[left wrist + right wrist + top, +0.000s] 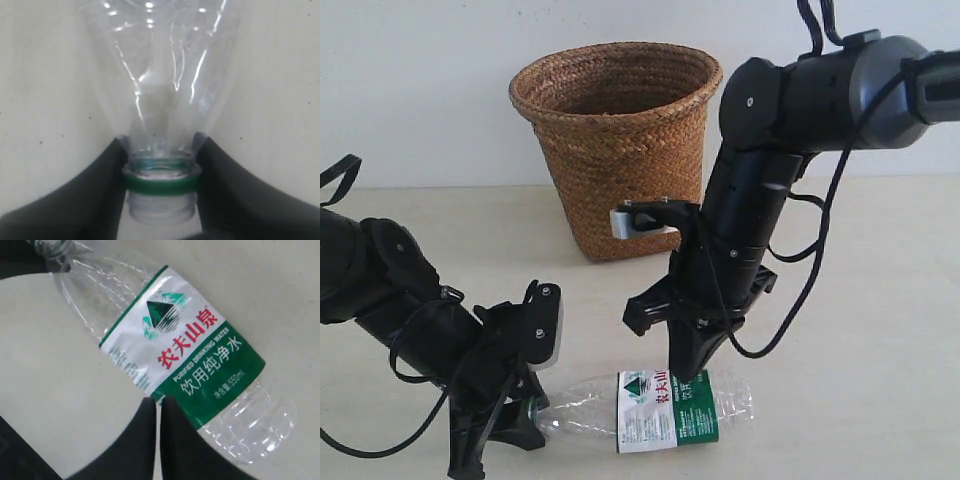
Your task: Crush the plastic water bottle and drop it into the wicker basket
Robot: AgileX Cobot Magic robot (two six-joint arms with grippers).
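Note:
The plastic water bottle (670, 410) lies on its side on the table in front of the wicker basket (620, 150), its neck pointing left. My left gripper (525, 405) is shut on the neck. In the left wrist view its fingers clamp the neck of the bottle (160, 90) at the green ring, with bare thread below it and no cap; the gripper (161, 143) sits low on the table. My right gripper (685, 375) points down onto the label, shut. In the right wrist view its tips (158, 400) overlap the label's edge, above the bottle (185, 355).
The basket stands upright at the back centre against a white wall, behind both arms. The right arm (760, 180) leans in from the upper right, close beside the basket. The pale table (880, 330) extends right of the bottle.

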